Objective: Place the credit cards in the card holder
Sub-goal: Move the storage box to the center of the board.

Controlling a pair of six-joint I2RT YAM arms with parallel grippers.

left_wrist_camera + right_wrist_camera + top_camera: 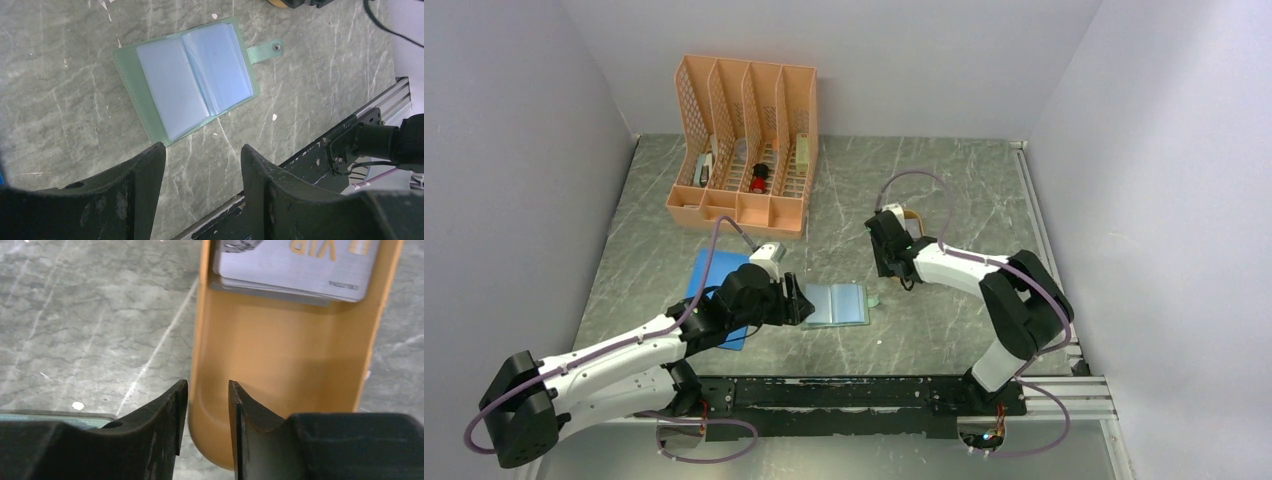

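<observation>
**A:** The card holder (pixel 170 95), where does it lie?

**B:** It lies flat on the grey marbled table (pixel 60 100), just ahead of the left gripper (pixel 202 167). It is spread open with its pale blue pockets facing up. Its snap tab (pixel 265 50) sticks out on the side away from that gripper.

**A:** Is that gripper holding anything?

**B:** No. Its jaws stand well apart, with only bare table between them. A blue pad (pixel 709 275) lies behind it, partly under the arm.

**A:** And further right?

**B:** The right gripper (pixel 207 407) hangs at the end of the mustard tray (pixel 280 350) closest to it. Its jaws are parted only a little and clasp nothing. One finger is outside the tray's rim and the other over its floor. I cannot tell whether either touches the tray.

**A:** The credit cards (pixel 295 265)?

**B:** They are stacked in the tray's far end, ahead of those fingertips. None is in the card holder.
</observation>
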